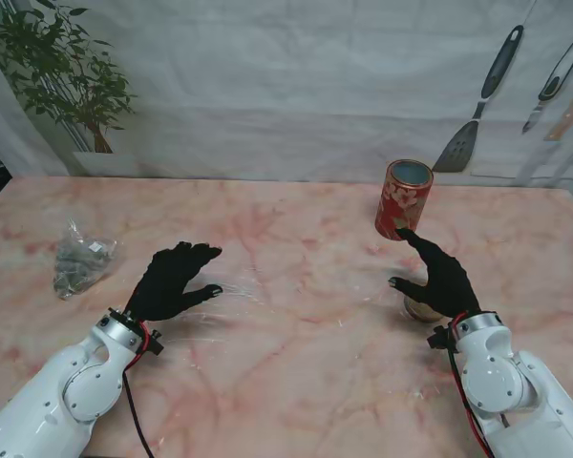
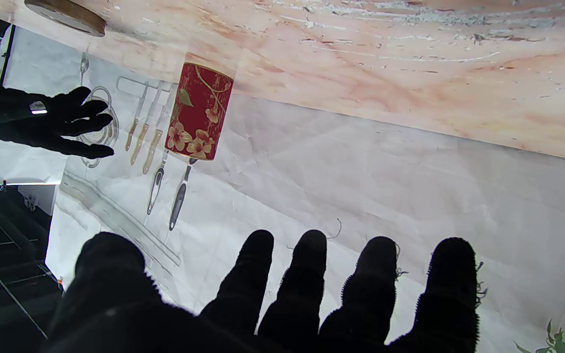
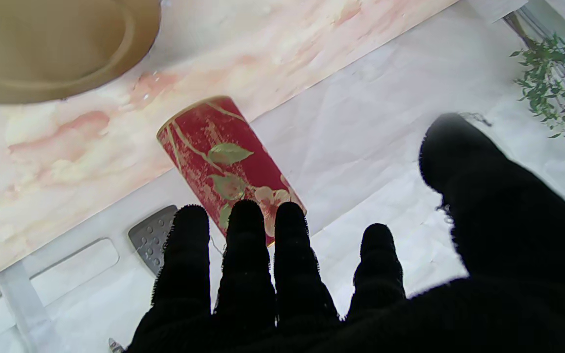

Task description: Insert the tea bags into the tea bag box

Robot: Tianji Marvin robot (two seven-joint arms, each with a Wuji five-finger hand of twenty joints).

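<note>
Hidden or unclear: a round metallic lid (image 1: 418, 307) lies on the bench (image 1: 296, 382) mostly under the right robot hand (image 1: 441, 279); only its near edge shows in the stand view. In the right wrist view it is cut off at the frame corner and blurred. The contents of the clear plastic bag (image 1: 79, 262) at the bench's left side are grey-green and lumpy; individual tea bags cannot be made out. Pale scuffs and scratches mark the bench just right of the left robot hand (image 1: 175, 280); their outline is hard to trace.

Task items: the tea bag box (image 1: 402, 198), a red floral cylinder, stands upright with its mouth open, far right of centre on the bench. The bag is well apart from it, across the bench.

Left robot hand: fingers spread, palm down, holding nothing; the thumb points toward the scuffs. Contact with the bench cannot be confirmed.

Right robot hand: fingers apart and extended, holding nothing. The index fingertip reaches the foot of the box in the stand view; whether it touches cannot be determined. In the right wrist view the fingertips (image 3: 245, 220) overlap the box (image 3: 228, 164).
</note>
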